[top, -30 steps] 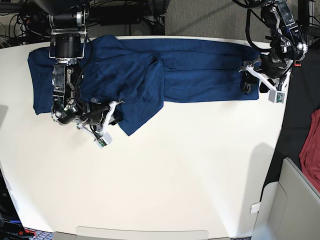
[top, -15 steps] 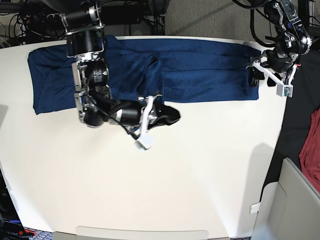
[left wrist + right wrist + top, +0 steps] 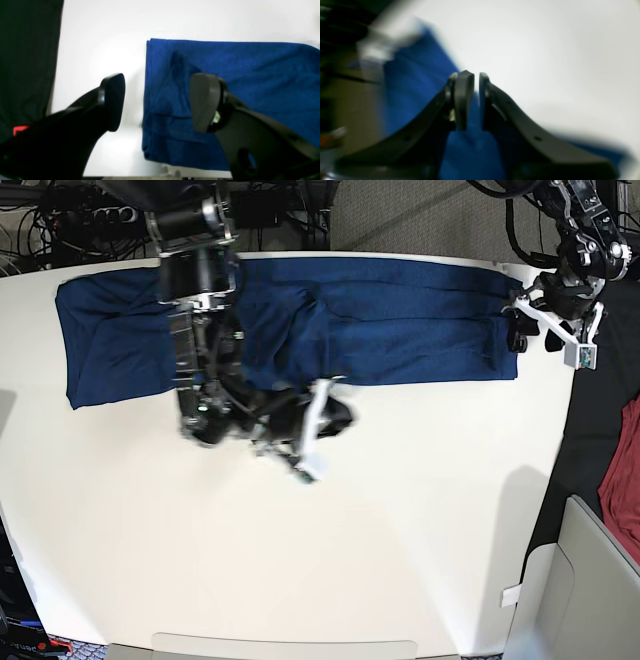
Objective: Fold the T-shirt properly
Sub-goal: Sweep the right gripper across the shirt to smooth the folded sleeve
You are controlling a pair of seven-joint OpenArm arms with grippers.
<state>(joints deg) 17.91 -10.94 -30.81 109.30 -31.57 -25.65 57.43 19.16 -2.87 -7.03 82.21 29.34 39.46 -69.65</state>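
**Blue shirt stretched along the far edge of the table, both arms over it**

Nearest the camera in the base view lies the bare white tabletop (image 3: 330, 560). Beyond it, the right gripper (image 3: 335, 412) is raised at the near edge of the large dark blue long-sleeved knit T-shirt (image 3: 400, 320), its image smeared by motion. In the right wrist view its two black fingers (image 3: 463, 97) stand with only a narrow slit between them, blue fabric showing below and behind; whether any cloth is pinched there cannot be told through the blur.

Farther back, the T-shirt lies in a long band across the far side of the table, bunched into folds near its middle.

At the shirt's end, by the table's edge, the left gripper (image 3: 532, 332) hovers with its jaws spread wide. In the left wrist view one finger (image 3: 113, 100) is over bare table and the other over the folded hem, holding nothing.

A dark red cloth (image 3: 622, 470) hangs off to the side, beyond the table.
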